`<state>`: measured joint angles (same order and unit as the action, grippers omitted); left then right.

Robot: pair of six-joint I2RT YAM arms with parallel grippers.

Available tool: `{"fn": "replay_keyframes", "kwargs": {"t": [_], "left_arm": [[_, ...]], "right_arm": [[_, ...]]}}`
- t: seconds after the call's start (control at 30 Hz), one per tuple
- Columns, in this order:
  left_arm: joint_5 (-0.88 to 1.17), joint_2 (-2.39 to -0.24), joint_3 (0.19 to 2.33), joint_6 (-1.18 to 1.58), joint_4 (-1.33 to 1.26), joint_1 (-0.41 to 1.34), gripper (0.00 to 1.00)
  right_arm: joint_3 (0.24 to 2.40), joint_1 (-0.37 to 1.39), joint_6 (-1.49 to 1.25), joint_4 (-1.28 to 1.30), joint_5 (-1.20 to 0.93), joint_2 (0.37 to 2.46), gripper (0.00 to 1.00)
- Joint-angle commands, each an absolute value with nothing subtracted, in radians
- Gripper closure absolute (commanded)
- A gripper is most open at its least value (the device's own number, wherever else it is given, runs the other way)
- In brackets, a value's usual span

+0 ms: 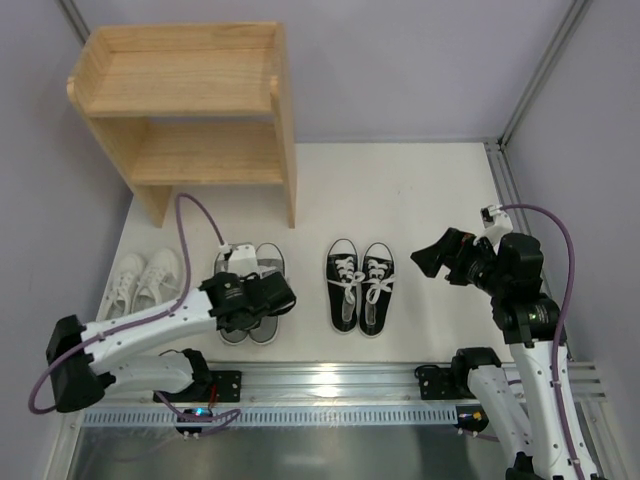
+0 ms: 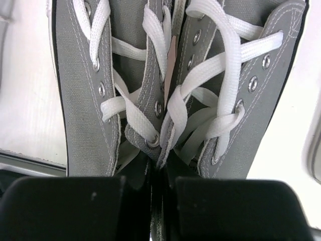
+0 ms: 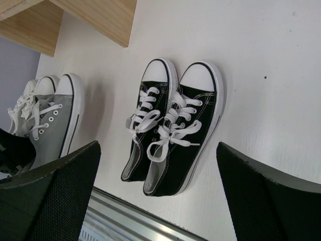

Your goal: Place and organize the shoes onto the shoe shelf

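The grey shoes hang side by side just off the table, left of centre. My left gripper is on their heel end and shut, pinching the two inner walls together; the left wrist view shows the grey canvas and white laces with the fabric between the fingers. The black shoes with white toe caps stand at centre, also in the right wrist view. The white shoes sit at far left. My right gripper is open and empty, raised to the right of the black pair. The wooden shoe shelf stands at back left with nothing on either tier.
A metal rail runs along the near table edge by the arm bases. Grey walls close in the left, back and right sides. The left arm's cable loops up in front of the shelf.
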<state>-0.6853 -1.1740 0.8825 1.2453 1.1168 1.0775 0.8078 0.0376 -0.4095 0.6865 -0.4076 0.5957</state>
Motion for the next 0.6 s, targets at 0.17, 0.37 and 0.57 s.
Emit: {"fn": "replay_keyframes", "kwargs": {"t": [0.17,0.37,0.57], "left_arm": [[-0.868,-0.827,0.989,1.178,1.224,1.078,1.0],[-0.922,-0.865,1.112,1.059,1.251,1.078,1.0],[-0.996,-0.913,1.169,0.829,1.07,1.077,1.0]], "right_arm": [[0.795,0.04,-0.425,0.629,-0.426,0.598,0.03],[0.782,0.041,-0.425,0.626,-0.433,0.6,0.03],[0.773,0.041,-0.422,0.617,-0.433,0.597,0.03]]}}
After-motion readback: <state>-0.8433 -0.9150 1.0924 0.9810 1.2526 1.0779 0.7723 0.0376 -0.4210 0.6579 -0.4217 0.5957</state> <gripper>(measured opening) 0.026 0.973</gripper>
